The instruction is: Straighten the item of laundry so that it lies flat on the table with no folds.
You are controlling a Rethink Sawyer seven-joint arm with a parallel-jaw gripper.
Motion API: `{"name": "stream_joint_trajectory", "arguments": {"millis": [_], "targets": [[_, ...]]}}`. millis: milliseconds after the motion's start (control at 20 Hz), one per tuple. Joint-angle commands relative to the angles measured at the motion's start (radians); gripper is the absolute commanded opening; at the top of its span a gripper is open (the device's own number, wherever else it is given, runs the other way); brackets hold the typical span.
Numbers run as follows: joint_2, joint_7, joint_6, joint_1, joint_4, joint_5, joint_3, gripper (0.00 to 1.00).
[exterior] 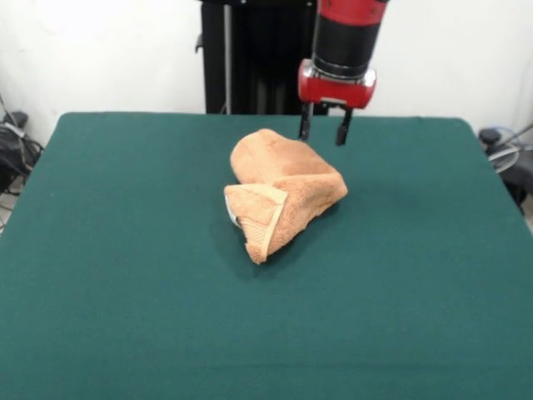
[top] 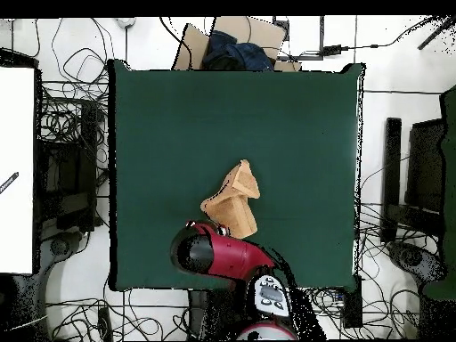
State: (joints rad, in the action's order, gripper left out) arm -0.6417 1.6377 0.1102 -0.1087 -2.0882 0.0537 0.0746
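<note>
Orange-tan terry-cloth towel [exterior: 283, 193] lies bunched and folded over itself near mid-table on the dark green felt-covered table [exterior: 125, 292]. Red-and-black gripper [exterior: 323, 133] hovers just behind it, jaws spread and empty, apparently placed to descend for a pinch. No legible writing appears.

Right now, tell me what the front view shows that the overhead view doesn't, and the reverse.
Only the front view shows the red and black gripper's two dark fingers apart and empty, hanging just above the bundle's far side. Only the overhead view shows a cardboard box at the top edge. Both show the light orange-tan terry-cloth towel crumpled and folded near the middle of the dark green felt-covered table.
</note>
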Motion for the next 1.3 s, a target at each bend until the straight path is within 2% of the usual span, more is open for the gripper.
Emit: {"name": "stream_joint_trajectory", "arguments": {"millis": [50,650,900,1050,1300], "targets": [[0.045,0.16,-0.042,0.012,0.109,0.009,-0.018,1.0],[0.047,0.195,-0.062,-0.03,0.116,0.031,-0.029,1.0],[0.034,0.29,-0.072,0.001,0.072,0.106,0.017,1.0],[0.025,0.305,-0.063,-0.014,0.047,0.134,-0.001,1.0],[0.035,0.357,-0.117,-0.012,-0.01,0.187,-0.013,1.0]]}}
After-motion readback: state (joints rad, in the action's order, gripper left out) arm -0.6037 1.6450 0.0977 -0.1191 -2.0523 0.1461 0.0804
